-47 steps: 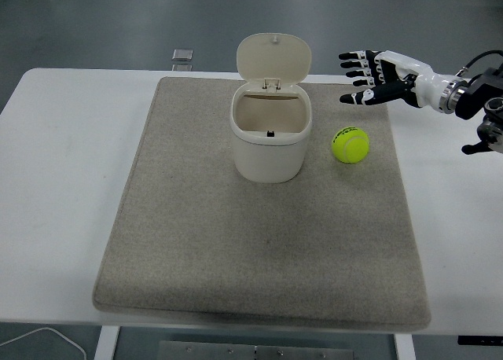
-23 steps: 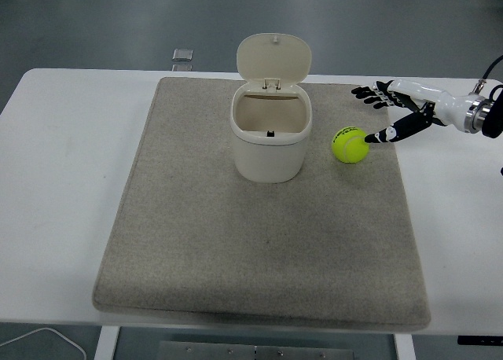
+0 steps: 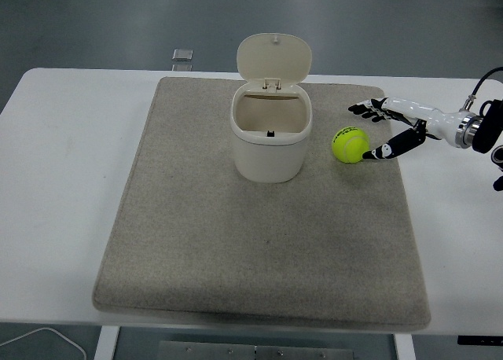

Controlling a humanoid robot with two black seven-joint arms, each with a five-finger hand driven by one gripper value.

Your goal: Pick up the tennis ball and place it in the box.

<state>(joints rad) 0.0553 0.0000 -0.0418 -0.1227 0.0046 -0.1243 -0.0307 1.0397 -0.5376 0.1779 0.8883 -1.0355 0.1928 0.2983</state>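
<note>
A yellow-green tennis ball [image 3: 350, 145] lies on the grey mat [image 3: 259, 242], right of the cream box [image 3: 269, 141]. The box stands upright with its hinged lid [image 3: 273, 60] flipped open at the back, and its inside looks empty. My right hand [image 3: 376, 130] comes in from the right edge, low over the mat, just right of the ball. Its fingers [image 3: 366, 108] are spread open behind the ball's right side and the thumb [image 3: 385, 149] reaches toward the ball's near right side. It holds nothing. The left arm is out of view.
The mat covers most of the white table [image 3: 63, 187]. A small clear square object [image 3: 182, 56] lies at the table's far edge, behind the mat. A white cable [image 3: 47, 340] shows below the table's front left corner.
The right hand has come down from above the mat's far right corner to the ball's level and closed in on its right side. The ball and box have not moved.
</note>
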